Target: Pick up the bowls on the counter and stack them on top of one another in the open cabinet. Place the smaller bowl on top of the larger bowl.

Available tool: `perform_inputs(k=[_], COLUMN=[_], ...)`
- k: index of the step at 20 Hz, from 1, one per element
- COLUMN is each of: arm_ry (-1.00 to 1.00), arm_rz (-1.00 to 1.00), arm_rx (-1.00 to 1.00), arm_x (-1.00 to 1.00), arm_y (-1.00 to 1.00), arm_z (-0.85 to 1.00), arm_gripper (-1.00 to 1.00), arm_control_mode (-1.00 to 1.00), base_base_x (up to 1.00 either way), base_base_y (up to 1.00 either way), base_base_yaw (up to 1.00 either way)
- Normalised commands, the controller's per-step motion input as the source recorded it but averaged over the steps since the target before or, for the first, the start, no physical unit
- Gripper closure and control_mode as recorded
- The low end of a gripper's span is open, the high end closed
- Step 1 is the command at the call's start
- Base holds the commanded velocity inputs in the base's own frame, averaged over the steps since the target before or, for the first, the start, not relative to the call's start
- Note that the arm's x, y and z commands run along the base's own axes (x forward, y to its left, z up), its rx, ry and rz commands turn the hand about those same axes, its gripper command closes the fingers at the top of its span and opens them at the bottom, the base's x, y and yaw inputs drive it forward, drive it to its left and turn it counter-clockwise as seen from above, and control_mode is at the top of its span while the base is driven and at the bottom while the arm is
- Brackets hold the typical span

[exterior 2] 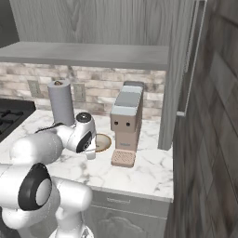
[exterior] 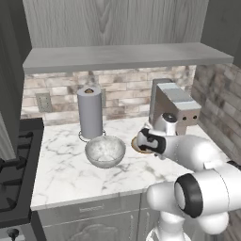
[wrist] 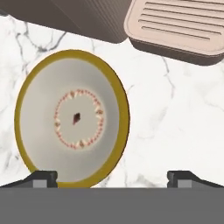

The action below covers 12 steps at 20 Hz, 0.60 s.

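From where I sit, the nearest thing is my tool (wrist: 112, 177), its two dark fingertips (wrist: 41, 178) standing wide apart at the bottom of the hand view with nothing between them. Directly beneath and just ahead lies the smaller bowl (wrist: 72, 118), sitting upright on the white marble table (wrist: 175, 122); it is offset toward the left fingertip rather than centred in the gap, so its tan rim touches the picture right above that tip while the other tip has bare marble before it. That offset is what the coming move turns on, I judge: the tool needs to shift toward the bowl's side and straddle one wall of the rim before coming down (a round bowl has no long axis to align with, so any rim point would serve). In the left base view the hand hangs low over this bowl (exterior: 137, 144), and the larger bowl (exterior: 105, 151) rests well clear to its left on the table, with the paper towel roll (exterior: 90, 113) standing just behind that. Beyond the smaller bowl comes the coffee machine (exterior 2: 126, 117) with its pink drip tray, against the brick wall. Farthest and highest is the open cabinet (exterior: 127, 56), its grey shelf holding neither bowl, so the stacking has not begun.
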Motion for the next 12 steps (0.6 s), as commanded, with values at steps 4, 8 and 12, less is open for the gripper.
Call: perform_inputs(k=[4, 8, 12], arm_ry=[0.03, 0.0, 0.0], arm_rz=[-0.01, 0.0, 0.0], arm_rx=[0.0, 0.02, 0.03], arm_x=[0.29, 0.23, 0.03], arm_y=[0.0, -0.01, -0.06], arm_z=[-0.25, -0.25, -0.23], arm_gripper=[-1.0, -1.0, -1.0], arm_control_mode=[-1.0, -1.0, -1.0], base_base_x=[0.0, 0.0, 0.0], base_base_y=[0.0, 0.0, 0.0], base_base_yaw=[0.0, 0.0, 0.0])
